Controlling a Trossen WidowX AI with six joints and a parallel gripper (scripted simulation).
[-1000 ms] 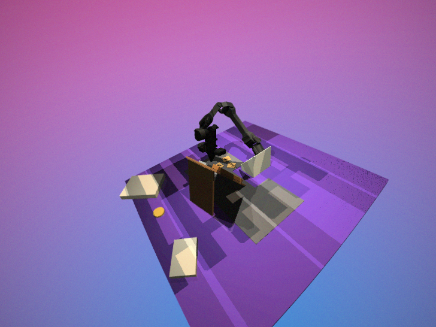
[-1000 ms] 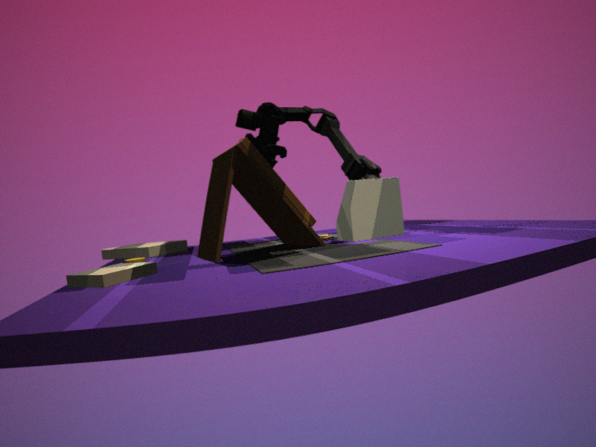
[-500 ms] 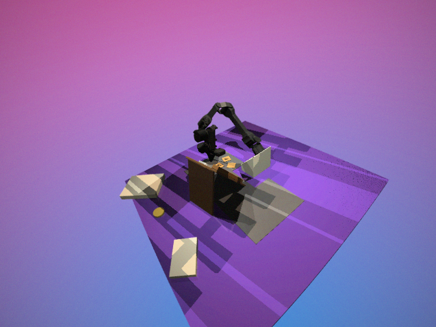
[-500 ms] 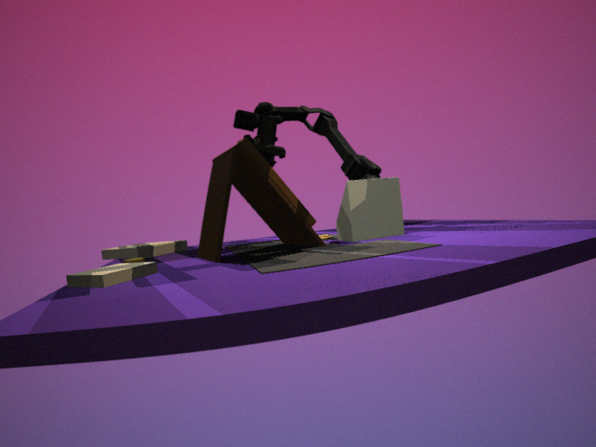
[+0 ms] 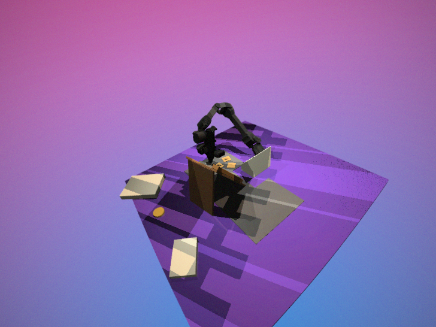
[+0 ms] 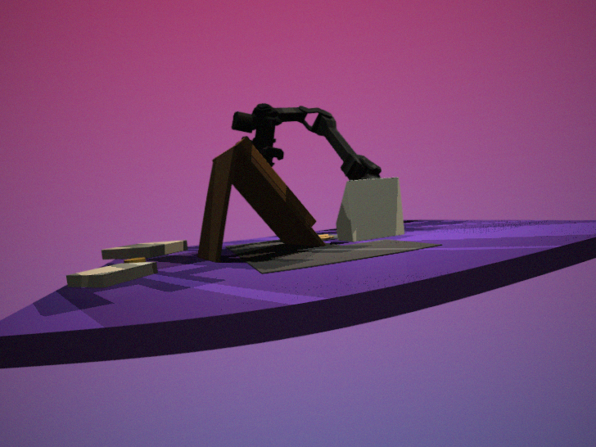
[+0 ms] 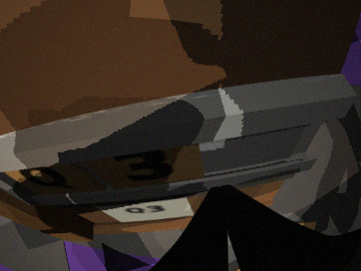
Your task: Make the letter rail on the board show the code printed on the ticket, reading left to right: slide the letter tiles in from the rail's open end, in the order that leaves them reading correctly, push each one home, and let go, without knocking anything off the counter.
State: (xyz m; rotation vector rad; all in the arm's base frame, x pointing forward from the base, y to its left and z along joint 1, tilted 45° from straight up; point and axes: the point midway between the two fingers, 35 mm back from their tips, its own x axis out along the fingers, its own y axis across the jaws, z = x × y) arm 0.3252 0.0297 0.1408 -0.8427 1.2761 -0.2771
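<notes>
The brown board (image 5: 200,186) (image 6: 269,196) leans like an easel. In the wrist view its grey rail (image 7: 289,95) holds a Q tile (image 7: 50,176) at the left and a 3 tile (image 7: 150,166) beside it; the rail's right part has no tile. The white ticket (image 7: 175,208) below shows two characters, 3 last; the first looks like Q or 0. My gripper (image 7: 220,195) (image 5: 210,162) is shut and empty, in front of the board, its tips low and right of the 3 tile in the wrist view. Three loose tiles lie beyond the board, one tile (image 5: 226,159) farthest back; their letters are unreadable.
A pale upright panel (image 5: 259,163) (image 6: 372,209) stands near the arm's base. Two pale slabs, one slab (image 5: 144,188) near the counter's left edge and another slab (image 5: 184,257) nearer the camera, lie behind the board with a yellow disc (image 5: 158,211) (image 6: 134,259). Grey mat (image 5: 281,200) extends beside it.
</notes>
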